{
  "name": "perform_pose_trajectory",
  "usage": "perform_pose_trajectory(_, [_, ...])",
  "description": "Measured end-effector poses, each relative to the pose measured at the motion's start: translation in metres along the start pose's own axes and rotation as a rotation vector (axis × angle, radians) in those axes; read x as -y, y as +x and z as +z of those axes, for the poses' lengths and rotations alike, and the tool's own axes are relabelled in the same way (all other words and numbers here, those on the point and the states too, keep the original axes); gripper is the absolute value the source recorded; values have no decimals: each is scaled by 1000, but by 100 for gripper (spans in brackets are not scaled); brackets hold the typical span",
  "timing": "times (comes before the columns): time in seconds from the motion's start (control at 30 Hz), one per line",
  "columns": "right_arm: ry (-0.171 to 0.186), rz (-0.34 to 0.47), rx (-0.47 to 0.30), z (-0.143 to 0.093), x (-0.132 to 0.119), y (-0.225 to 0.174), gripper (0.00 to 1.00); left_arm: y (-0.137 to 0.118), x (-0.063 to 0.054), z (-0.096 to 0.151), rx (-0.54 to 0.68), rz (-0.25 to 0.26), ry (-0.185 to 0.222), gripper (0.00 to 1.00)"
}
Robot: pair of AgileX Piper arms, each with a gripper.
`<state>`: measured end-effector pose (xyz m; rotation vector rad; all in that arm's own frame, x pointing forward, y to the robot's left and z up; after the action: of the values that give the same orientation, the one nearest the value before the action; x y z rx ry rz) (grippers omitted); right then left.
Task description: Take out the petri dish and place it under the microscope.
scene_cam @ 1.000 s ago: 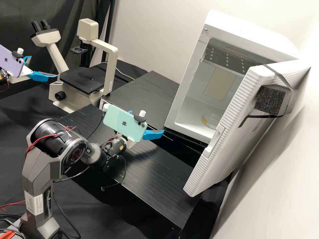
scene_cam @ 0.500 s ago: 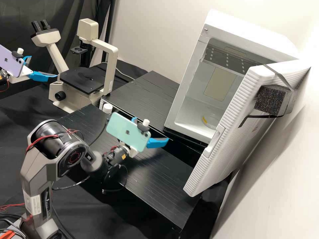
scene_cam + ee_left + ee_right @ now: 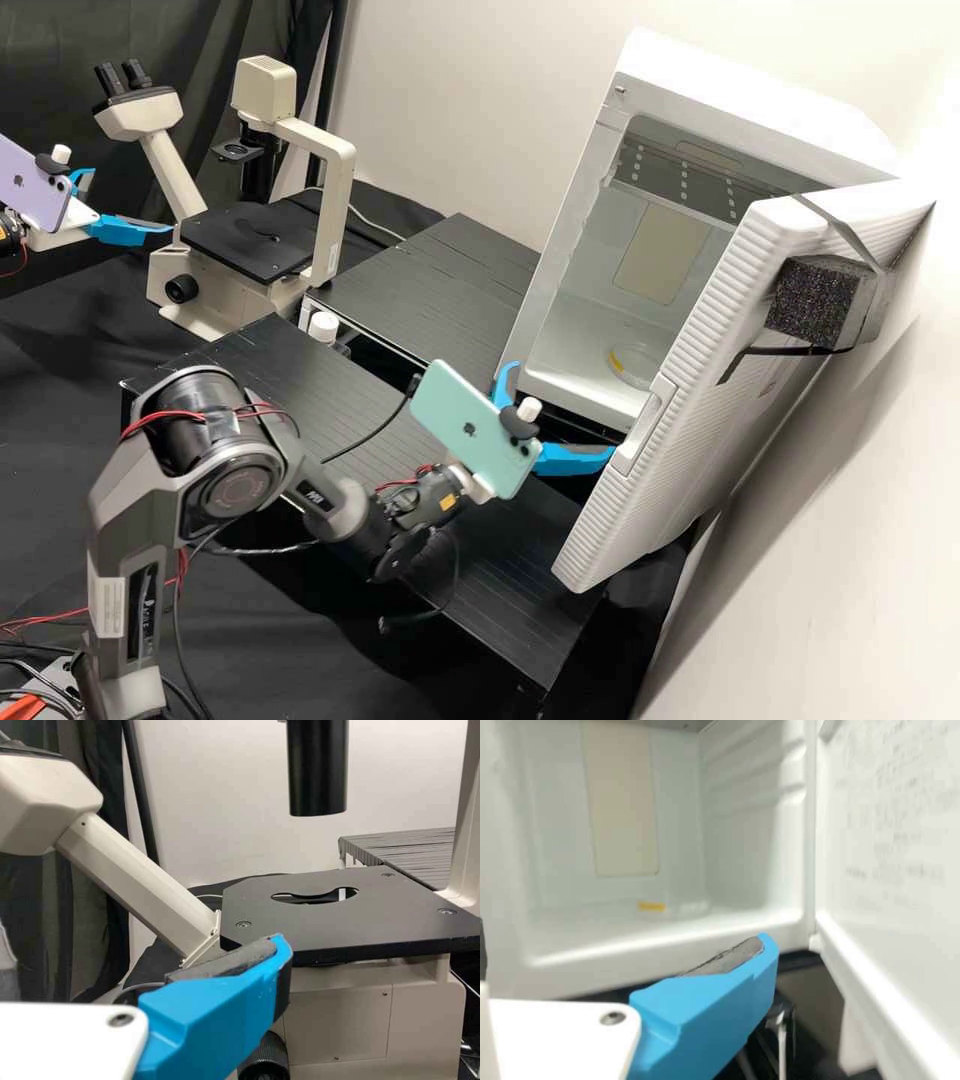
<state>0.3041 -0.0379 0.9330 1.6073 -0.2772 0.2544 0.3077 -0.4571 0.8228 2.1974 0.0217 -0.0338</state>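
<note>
Fetching the dish (image 3: 634, 366) comes first: the right hand (image 3: 562, 411), open and empty, faces the front edge of the fridge (image 3: 568, 235). Next, it must enter low.

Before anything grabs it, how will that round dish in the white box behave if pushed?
The petri dish looks see-through and thin, so it's probably stiff and perhaps fragile. Lying flat and low, it seems unlikely to tip. On the smooth white floor, a push might slide it.

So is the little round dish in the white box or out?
It's in: the petri dish sits on the floor of the white box, past its open door.
</note>
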Motion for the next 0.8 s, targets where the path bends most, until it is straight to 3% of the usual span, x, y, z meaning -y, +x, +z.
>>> perform_pose_trajectory(0.27, [-11,-48,5,6,-8,65,100,0,0,0,0,0,0,100])
perform_pose_trajectory(0.57, [-64,-80,24,11,-16,115,100,0,0,0,0,0,0,100])
perform_pose_trajectory(0.8, [-43,-122,24,8,-15,140,100,0,0,0,0,0,0,100])
